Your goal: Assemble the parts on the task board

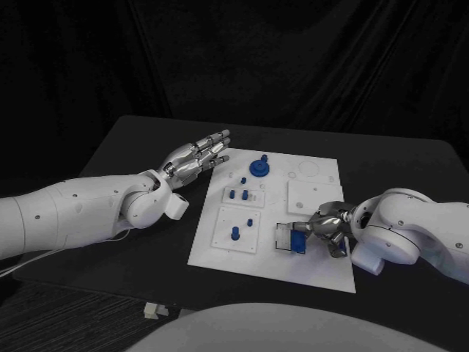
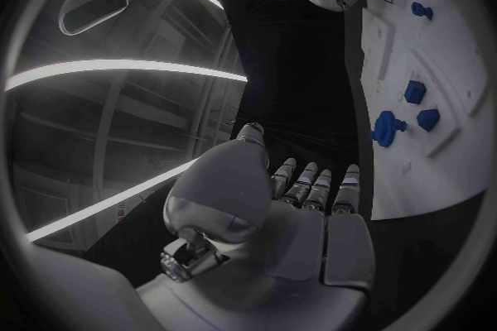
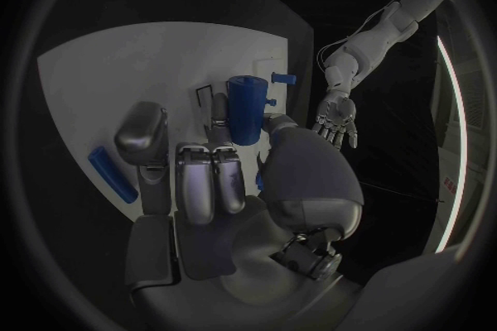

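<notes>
Blue part [image 1: 291, 239] — pinched in right robot hand [image 1: 327, 229].

The left hand [image 1: 196, 158] lies flat with fingers straight and together, while the right hand [image 1: 327, 229] curls its fingers around a blue part [image 3: 245, 108].
</notes>
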{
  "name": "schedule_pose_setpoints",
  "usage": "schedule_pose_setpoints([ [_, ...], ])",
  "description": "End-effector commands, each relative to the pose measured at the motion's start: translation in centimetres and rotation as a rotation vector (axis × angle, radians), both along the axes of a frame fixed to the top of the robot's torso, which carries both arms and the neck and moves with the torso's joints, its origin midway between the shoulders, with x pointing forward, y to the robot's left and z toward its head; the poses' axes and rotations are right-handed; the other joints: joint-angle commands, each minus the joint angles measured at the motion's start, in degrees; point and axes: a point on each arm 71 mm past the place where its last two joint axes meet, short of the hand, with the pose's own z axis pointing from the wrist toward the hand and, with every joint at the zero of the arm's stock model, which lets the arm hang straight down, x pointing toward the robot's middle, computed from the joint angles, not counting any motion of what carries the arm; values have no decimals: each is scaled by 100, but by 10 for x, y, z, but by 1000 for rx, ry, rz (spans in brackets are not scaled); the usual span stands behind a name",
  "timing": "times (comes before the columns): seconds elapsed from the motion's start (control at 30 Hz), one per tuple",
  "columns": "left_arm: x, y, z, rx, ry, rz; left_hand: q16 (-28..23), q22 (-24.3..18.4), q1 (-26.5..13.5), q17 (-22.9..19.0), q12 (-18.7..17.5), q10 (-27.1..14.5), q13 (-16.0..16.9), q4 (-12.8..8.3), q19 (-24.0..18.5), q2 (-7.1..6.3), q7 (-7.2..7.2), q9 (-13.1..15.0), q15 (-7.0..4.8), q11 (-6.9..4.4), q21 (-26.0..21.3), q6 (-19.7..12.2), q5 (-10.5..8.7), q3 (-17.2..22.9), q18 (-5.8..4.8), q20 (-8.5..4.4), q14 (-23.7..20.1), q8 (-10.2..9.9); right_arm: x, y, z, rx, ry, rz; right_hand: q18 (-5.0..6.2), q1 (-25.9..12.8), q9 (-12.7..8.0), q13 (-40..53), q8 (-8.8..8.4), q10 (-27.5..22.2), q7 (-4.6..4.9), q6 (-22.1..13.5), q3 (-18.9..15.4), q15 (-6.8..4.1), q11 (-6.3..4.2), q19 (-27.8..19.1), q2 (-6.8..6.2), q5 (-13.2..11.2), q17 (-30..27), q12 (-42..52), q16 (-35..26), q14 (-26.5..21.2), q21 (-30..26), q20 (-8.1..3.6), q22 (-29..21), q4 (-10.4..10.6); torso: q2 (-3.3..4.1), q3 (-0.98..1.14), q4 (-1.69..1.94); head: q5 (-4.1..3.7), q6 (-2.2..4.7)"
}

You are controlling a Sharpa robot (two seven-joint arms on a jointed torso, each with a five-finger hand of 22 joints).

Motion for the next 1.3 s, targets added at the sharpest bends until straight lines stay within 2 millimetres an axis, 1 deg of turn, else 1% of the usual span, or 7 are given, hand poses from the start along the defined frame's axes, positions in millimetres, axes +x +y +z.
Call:
schedule_pose_setpoints([
  [0.03,-1,0,9,-87,-100,1,-5,6,66,3,31,-4,7,10,-4,13,35,5,47,30,24,-4,29,37,100,28,9,23,0,2,-2,4,-2,-4,35,-28,10,1510,-29,610,15,-47,691,44,52,-6,28,-168,1509,14,15,595,-48,8,617,-649,5,-1,5,-11,-1],
  [0.33,-1,-2,8,-89,-95,-5,-2,11,71,5,31,-5,7,9,-2,13,34,4,59,29,26,-8,33,40,99,34,11,22,2,8,-4,-28,-30,46,42,-183,-11,1510,-85,610,74,-171,556,86,104,5,36,-1204,1509,14,15,595,-124,44,609,-538,6,0,1,-24,-1],
  [0.47,-1,-2,8,-90,-93,-7,-1,16,77,5,34,-5,7,9,1,14,32,4,69,31,28,-10,37,44,98,47,12,22,2,10,-4,-39,-38,63,43,-183,-15,1510,-94,610,88,-206,492,97,117,12,38,-1507,1509,14,15,595,-137,56,610,-523,6,-1,1,-18,-1],
  [0.63,-1,-2,8,-90,-94,-7,2,19,84,6,30,-7,6,9,3,12,29,4,89,27,31,-11,37,47,96,70,14,22,3,13,-4,-50,-47,79,56,-240,-14,1510,-104,610,115,-292,345,118,143,5,66,-2045,1509,14,15,595,-243,75,590,-438,4,1,1,-7,-1],
  [0.9,-1,-2,8,-91,-92,-8,4,20,86,7,32,-7,6,9,4,11,28,4,97,27,32,-14,37,48,95,79,15,22,4,14,-5,-55,-51,82,67,-287,4,1510,-70,610,127,-337,179,129,154,4,102,-2435,1509,14,15,595,-329,88,569,-346,3,0,-1,16,-1],
  [1.03,-1,-2,8,-92,-92,-9,7,22,92,8,35,-8,6,9,6,9,29,3,120,27,33,-16,39,51,94,95,17,22,5,14,-5,-58,-52,81,76,-311,11,1510,-54,610,128,-344,116,130,155,-2,122,-2553,1509,14,15,595,-393,89,554,-303,5,-1,3,6,-1],
  [1.3,-1,-2,7,-92,-91,-10,9,23,95,9,35,-9,6,9,7,8,28,4,134,27,34,-15,40,52,94,101,19,22,6,14,-6,-62,-51,80,91,-396,22,1510,-19,610,136,-393,-114,135,161,1,157,-2982,1509,14,15,595,-536,93,509,-161,4,-1,3,-2,-1],
])
